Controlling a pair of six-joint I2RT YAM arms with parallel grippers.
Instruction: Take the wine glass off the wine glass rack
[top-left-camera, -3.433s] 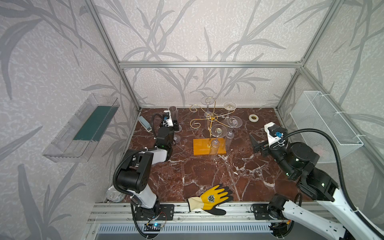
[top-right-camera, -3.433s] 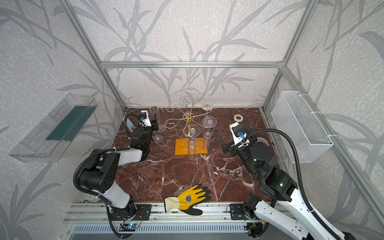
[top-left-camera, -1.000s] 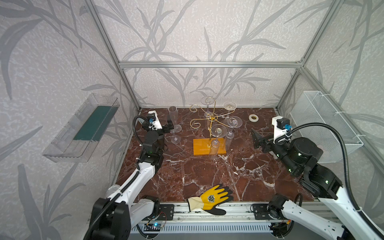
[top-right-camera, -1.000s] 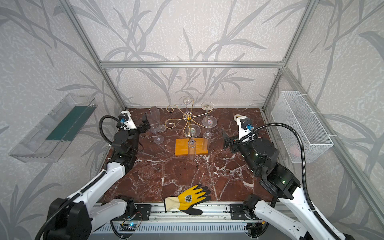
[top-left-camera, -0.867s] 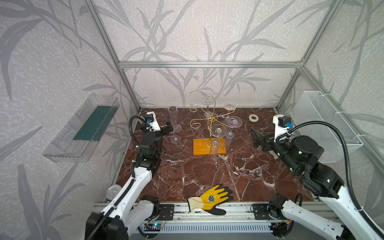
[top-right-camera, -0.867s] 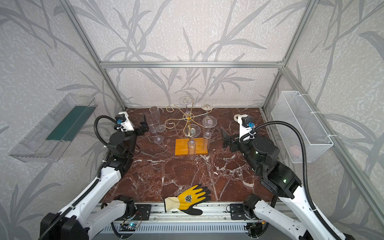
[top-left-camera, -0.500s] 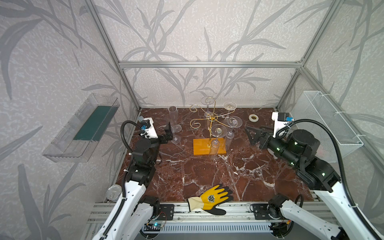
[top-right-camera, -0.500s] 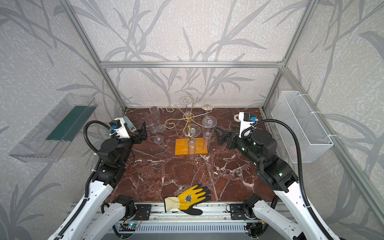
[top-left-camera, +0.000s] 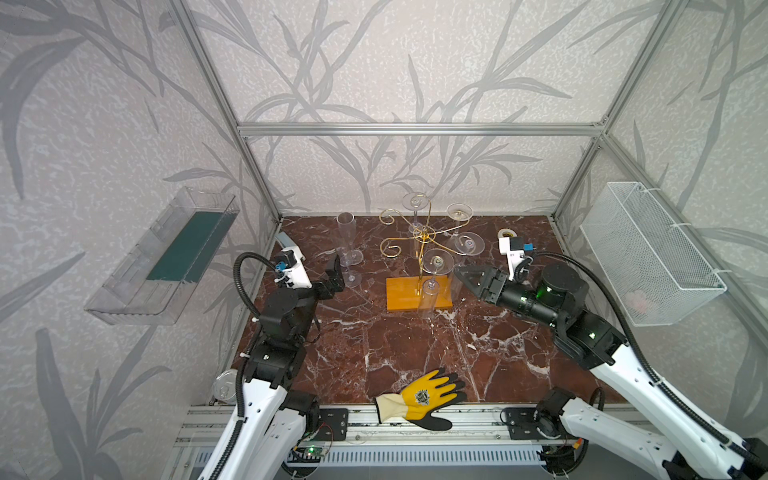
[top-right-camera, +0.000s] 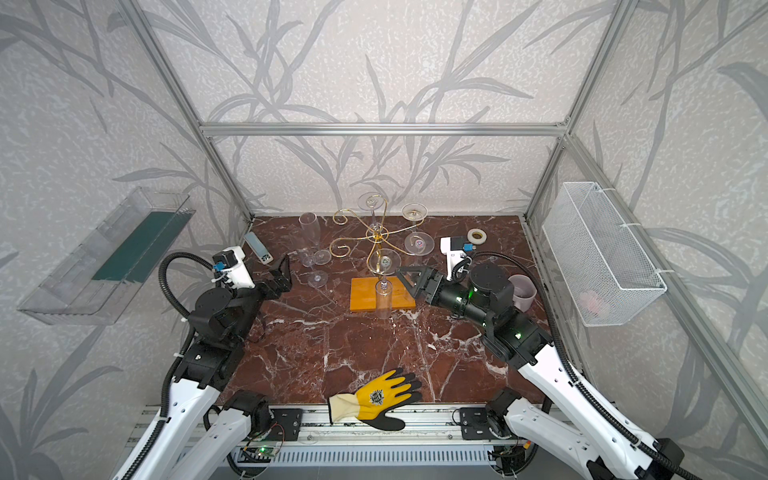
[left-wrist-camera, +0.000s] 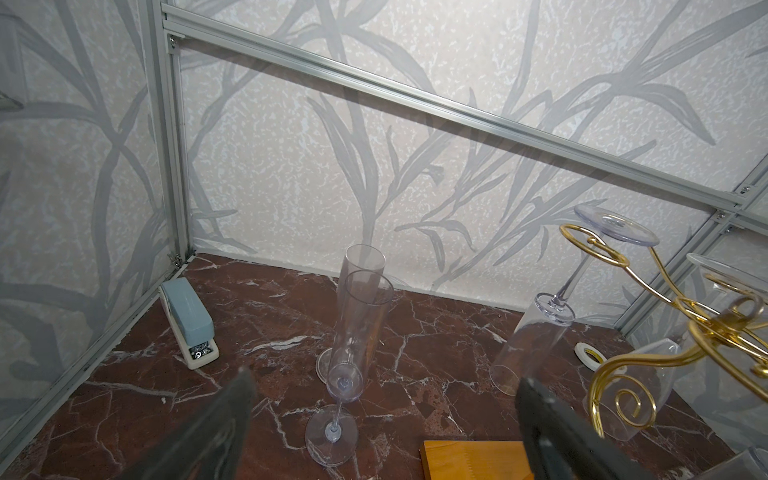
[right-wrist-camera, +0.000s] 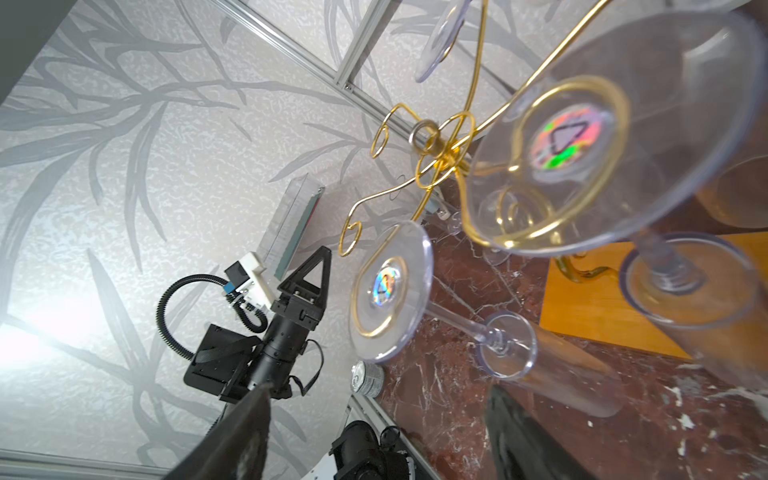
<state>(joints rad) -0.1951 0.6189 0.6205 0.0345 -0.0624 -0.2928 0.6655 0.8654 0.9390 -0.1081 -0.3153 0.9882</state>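
The wine glass (top-left-camera: 468, 244) hangs upside down by its foot on the rack (top-left-camera: 401, 297), on the arm nearest my right gripper (top-left-camera: 461, 274), whose jaws stand apart and empty just beside it. My left gripper (top-left-camera: 333, 277) hangs wide open, well apart. I judge this the approach: next I must close gently on the stem and slide the foot out along the wire.
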